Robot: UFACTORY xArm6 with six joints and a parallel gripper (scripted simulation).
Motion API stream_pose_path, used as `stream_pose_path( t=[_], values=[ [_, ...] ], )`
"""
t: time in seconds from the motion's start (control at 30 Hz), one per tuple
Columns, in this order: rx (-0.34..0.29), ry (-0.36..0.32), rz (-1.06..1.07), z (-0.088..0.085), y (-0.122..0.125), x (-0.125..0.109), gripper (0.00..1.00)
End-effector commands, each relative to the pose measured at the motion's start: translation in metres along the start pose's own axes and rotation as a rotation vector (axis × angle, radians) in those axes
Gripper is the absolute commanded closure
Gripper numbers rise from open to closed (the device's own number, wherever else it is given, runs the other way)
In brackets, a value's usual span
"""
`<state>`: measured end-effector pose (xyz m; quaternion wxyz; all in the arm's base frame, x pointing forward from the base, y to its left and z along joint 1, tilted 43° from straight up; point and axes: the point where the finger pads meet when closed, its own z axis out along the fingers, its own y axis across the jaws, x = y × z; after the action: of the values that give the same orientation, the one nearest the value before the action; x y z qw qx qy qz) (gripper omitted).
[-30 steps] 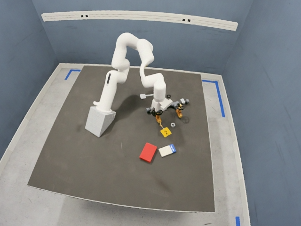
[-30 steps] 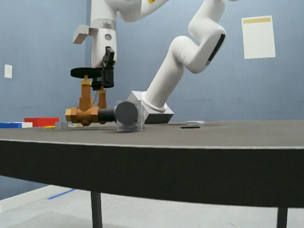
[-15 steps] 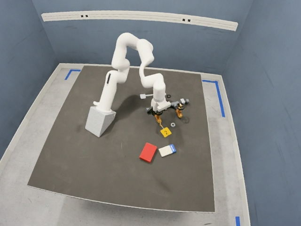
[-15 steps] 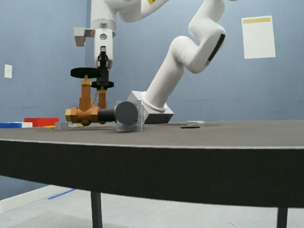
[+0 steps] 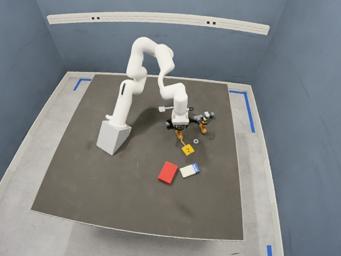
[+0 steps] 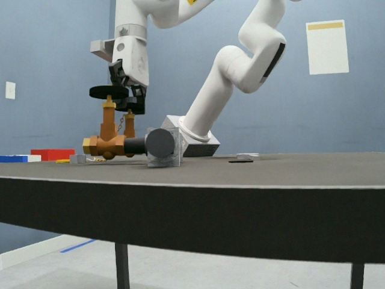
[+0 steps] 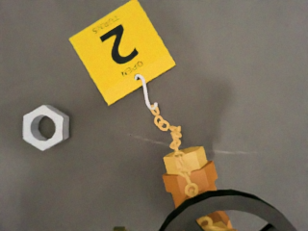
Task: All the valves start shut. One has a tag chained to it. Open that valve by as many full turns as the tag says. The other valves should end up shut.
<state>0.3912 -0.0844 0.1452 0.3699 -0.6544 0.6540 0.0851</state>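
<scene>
Two brass valves with black handwheels sit on a grey pipe (image 6: 159, 142). The left valve (image 5: 179, 135) (image 7: 190, 174) has a chain (image 7: 168, 130) that leads to a yellow tag (image 5: 187, 149) (image 7: 122, 50) marked 2, lying flat on the mat. My gripper (image 5: 180, 126) (image 6: 130, 100) is open and points straight down. Its fingers stand on either side of that valve's handwheel (image 7: 226, 198), which shows only as a rim in the wrist view. The other valve (image 5: 203, 127) (image 6: 107, 144) stands to the right, untouched, with its handwheel (image 6: 108, 91) free.
A grey hex nut (image 5: 196, 140) (image 7: 45, 127) lies beside the tag. A red block (image 5: 167, 172) and a white block with a blue end (image 5: 189, 170) lie nearer the front. The arm's base (image 5: 112, 137) stands to the left on the dark mat (image 5: 82, 178).
</scene>
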Motion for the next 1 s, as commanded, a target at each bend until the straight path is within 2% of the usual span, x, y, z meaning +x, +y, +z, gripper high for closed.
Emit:
stream_pose_path(
  t=[0.0, 0.47, 0.73, 0.97],
  values=[
    [-0.005, 0.006, 0.021, -0.001, -0.001, 0.001, 0.0],
    [-0.004, 0.006, 0.021, -0.004, -0.001, 0.001, 0.0],
    [-0.003, 0.004, 0.02, -0.013, -0.002, 0.001, 0.0],
    [-0.002, 0.003, 0.019, -0.029, -0.003, 0.001, 0.0]
  ],
)
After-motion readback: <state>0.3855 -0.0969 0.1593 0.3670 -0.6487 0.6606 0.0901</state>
